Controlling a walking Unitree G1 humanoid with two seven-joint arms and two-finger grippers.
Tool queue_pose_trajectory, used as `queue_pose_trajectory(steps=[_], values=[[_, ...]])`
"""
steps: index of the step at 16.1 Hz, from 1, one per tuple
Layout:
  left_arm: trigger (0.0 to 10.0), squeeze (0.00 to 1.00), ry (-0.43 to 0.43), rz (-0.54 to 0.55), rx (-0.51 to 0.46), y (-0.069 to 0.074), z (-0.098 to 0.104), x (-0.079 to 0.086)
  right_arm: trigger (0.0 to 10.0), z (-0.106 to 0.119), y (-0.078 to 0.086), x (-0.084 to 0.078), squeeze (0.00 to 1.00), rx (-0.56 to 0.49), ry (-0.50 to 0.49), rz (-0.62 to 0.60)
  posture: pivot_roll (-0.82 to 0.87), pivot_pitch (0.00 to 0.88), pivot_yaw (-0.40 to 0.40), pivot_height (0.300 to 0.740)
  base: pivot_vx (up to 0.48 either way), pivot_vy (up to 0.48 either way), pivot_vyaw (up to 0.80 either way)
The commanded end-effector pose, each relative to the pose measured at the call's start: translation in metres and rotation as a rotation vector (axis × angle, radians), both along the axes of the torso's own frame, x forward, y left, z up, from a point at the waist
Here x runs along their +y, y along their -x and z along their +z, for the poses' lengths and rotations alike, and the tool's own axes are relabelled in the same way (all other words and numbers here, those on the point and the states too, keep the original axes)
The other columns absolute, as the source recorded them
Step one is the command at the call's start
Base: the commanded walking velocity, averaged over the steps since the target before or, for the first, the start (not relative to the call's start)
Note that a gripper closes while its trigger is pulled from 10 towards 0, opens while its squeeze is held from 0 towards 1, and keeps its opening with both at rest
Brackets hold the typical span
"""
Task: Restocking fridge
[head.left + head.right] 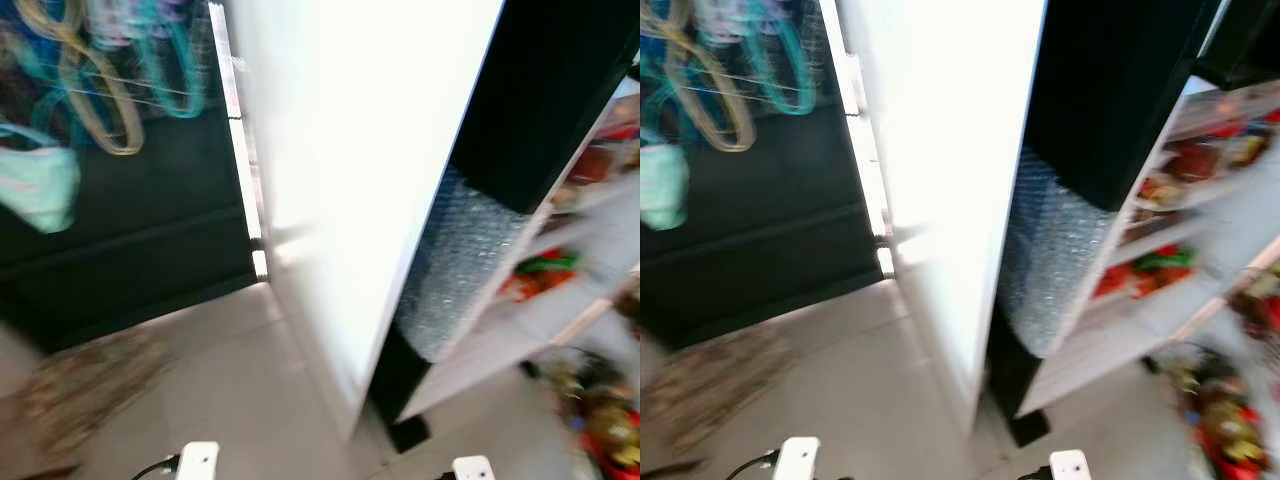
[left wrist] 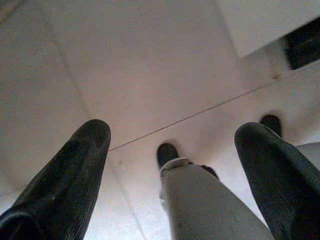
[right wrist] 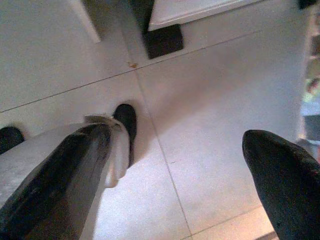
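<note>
Blurrily, some shelves show at the right; left gripper (image 2: 175, 150) and right gripper (image 3: 185, 150) hang spread, empty.

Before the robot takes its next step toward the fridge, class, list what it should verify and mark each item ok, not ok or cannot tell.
1. Fridge door open: ok, it stands swung out, white.
2. Shelves reachable: cannot tell, blurred, with red and green items.
3. Left gripper free: ok, fingers apart, holding nothing, tiled floor below.
4. Right gripper free: ok, fingers apart, holding nothing.
5. Item to restock in hand: not ok.
6. Head view sharp enough to aim: not ok, motion blur.
</note>
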State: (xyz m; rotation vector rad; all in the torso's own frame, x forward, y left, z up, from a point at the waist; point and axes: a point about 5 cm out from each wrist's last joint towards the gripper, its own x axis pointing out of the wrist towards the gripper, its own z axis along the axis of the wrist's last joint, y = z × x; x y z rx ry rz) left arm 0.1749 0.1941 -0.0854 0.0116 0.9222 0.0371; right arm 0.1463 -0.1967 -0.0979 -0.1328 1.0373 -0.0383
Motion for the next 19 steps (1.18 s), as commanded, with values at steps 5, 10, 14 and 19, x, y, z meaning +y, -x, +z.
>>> queue_pose_trajectory(steps=[5,10,14,19], values=[[10.0,0.0,-0.009,-0.009,0.038,0.0118,-0.005,0.0025,10.0,-0.0021,0.0044,0.002,0.0,0.019,-0.006,0.0,-0.01,0.03,0.012,0.74,0.0,0.0,-0.79],[10.0,0.0,-0.028,-0.002,0.042,0.0121,-0.0048,0.0056,10.0,-0.0021,0.0044,0.0019,0.0,0.022,-0.002,0.009,-0.01,0.04,0.011,0.74,0.0,0.0,-0.79],[10.0,0.0,-0.032,0.016,0.042,0.0124,-0.0046,0.0078,10.0,-0.0017,0.0039,0.001,0.0,0.014,0.001,0.0,-0.01,0.047,0.011,0.74,0.0,0.0,-0.39],[10.0,0.0,-0.034,0.025,0.042,0.0114,-0.0043,0.0081,10.0,-0.0015,0.0051,-0.0033,0.0,0.009,0.004,-0.049,-0.02,0.056,0.009,0.74,0.0,0.0,0.0]])
